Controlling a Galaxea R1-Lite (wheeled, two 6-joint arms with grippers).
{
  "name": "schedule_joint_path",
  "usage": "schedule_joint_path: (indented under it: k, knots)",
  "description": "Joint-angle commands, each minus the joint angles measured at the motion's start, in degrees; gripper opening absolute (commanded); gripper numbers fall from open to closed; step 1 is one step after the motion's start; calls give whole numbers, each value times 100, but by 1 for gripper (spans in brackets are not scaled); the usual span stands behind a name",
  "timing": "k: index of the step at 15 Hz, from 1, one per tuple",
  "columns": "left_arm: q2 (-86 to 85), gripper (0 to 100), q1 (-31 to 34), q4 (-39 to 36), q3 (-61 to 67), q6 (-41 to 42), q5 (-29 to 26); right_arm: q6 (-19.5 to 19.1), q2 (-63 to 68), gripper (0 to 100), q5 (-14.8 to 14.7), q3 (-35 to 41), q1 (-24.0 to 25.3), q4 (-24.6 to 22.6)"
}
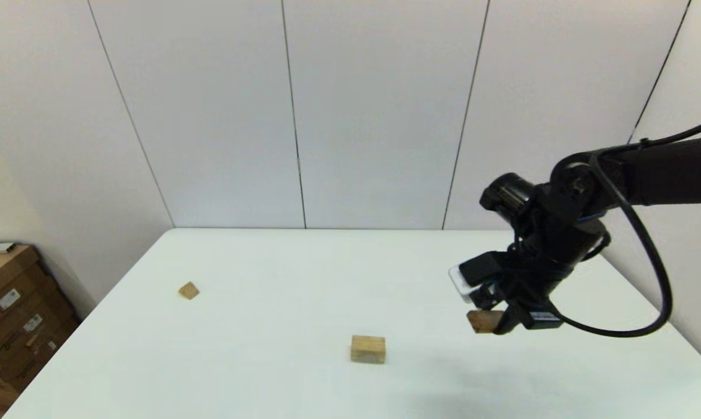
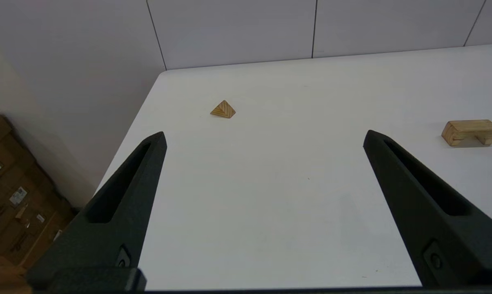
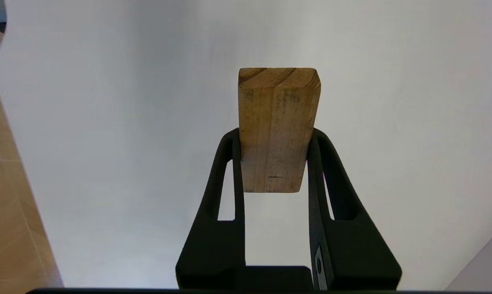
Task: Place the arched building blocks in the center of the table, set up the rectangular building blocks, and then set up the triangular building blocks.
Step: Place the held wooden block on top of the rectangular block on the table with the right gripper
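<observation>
1. Right gripper [image 1: 497, 322]: we log it above the right part of the table [image 1: 269, 262], clear of the surface, its arm reaching in from the right. The jaws pinch the rectangular building blocks [image 3: 276, 128] by the two long sides; the slab sticks out well past the fingertips.
2. Rectangular building blocks: one orange-brown slab, held in the air, touching nothing but the fingers [image 3: 225, 171].
3. Arched building blocks [image 1: 368, 349]: one pale chunky block, resting on the table near its middle, towards the near edge, notch facing down. We place it left of the right gripper and apart from it.
4. Triangular building blocks [image 1: 188, 290]: one small wedge, peak up, on the far left part of the table, well apart from the arched block.
5. Left gripper [image 2: 264, 136]: we find it only in its own wrist view, above the near left part of the table, jaws spread wide and holding nothing.
</observation>
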Motion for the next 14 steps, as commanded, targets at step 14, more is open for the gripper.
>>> schedule_joint_path:
  k: [14]
  knots:
    - [7, 100, 0, 2, 0, 4, 2, 2170, 1645, 0, -704, -1973, 2104, 285]
